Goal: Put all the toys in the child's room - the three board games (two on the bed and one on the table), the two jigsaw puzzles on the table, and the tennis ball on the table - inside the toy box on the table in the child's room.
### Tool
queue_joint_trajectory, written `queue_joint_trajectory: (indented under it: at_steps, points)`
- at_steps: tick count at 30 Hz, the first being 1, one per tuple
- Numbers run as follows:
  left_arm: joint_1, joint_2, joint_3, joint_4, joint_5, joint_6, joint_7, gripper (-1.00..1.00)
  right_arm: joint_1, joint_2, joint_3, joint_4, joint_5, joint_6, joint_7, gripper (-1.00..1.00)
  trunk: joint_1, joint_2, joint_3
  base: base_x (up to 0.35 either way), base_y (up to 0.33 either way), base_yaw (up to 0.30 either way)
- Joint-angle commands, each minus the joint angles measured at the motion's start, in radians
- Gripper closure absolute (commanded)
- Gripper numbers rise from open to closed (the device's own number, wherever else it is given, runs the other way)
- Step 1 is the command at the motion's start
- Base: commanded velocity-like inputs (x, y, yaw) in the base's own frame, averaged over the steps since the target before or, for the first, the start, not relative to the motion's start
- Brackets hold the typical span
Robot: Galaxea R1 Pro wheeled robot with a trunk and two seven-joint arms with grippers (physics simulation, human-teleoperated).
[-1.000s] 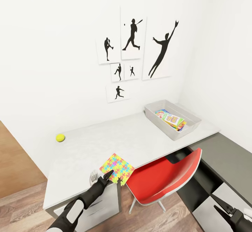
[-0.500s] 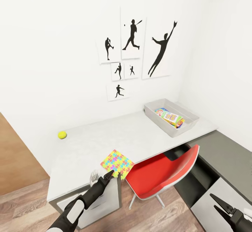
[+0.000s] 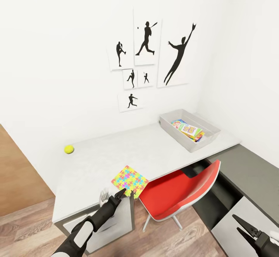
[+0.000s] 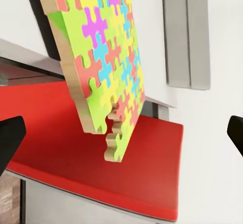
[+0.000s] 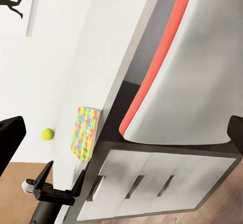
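While the left gripper (image 3: 124,196) waits with its two black fingers spread apart and nothing between them, the jigsaw puzzle (image 3: 130,180) lies flat on the table (image 3: 155,152) right past the fingertips, at the near edge. The puzzle sits turned like a diamond, one side facing the gripper. The tennis ball (image 3: 69,149) rests farther off, out past the gripper near the wall. The toy box (image 3: 190,131) is far across the table on the gripper's right side, and colourful board games (image 3: 188,130) lie flat inside it. The right gripper (image 3: 245,230) hangs low beside the red chair (image 3: 182,197), fingers parted and holding nothing.

From the left wrist, the puzzle (image 4: 104,62) is straight ahead between the two dark fingertips, its thick edge showing, and the chair (image 4: 101,158) is beyond it.

From the right wrist, the puzzle (image 5: 85,133) and the ball (image 5: 47,134) show far ahead, with the left gripper (image 5: 63,178) near them.
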Motion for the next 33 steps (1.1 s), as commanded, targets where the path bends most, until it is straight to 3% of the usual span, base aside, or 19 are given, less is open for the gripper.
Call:
queue_joint_trajectory:
  at_steps: [1,12,22,26,33]
  points:
    - [-0.001,0.0,0.004,0.0,0.005,0.01,-0.004,-1.0,0.0,0.0,-0.001,-0.001,-0.004,0.006,0.0,-1.0,0.0,-0.001,-0.001,0.0,0.0,0.0]
    - [-0.001,0.0,0.003,0.0,0.005,0.011,-0.005,-1.0,0.0,0.0,-0.001,-0.001,-0.004,0.006,0.0,-1.0,0.0,-0.001,-0.001,0.0,0.0,0.0]
    - [-0.001,0.0,0.001,0.0,0.004,0.011,-0.009,-1.0,0.0,0.0,-0.001,0.0,-0.004,0.006,0.0,-1.0,0.039,-0.071,-0.033,0.0,0.0,0.0]
    - [-0.001,0.0,0.0,0.0,0.004,0.011,-0.011,-1.0,0.0,0.0,-0.001,0.0,-0.004,0.006,0.0,-1.0,0.039,-0.071,-0.033,0.0,0.0,0.0]
    - [-0.001,0.002,0.0,0.0,0.005,0.011,-0.011,-1.0,0.0,0.0,-0.001,0.0,-0.004,0.006,0.0,-1.0,0.066,-0.12,-0.055,0.0,0.0,0.0]
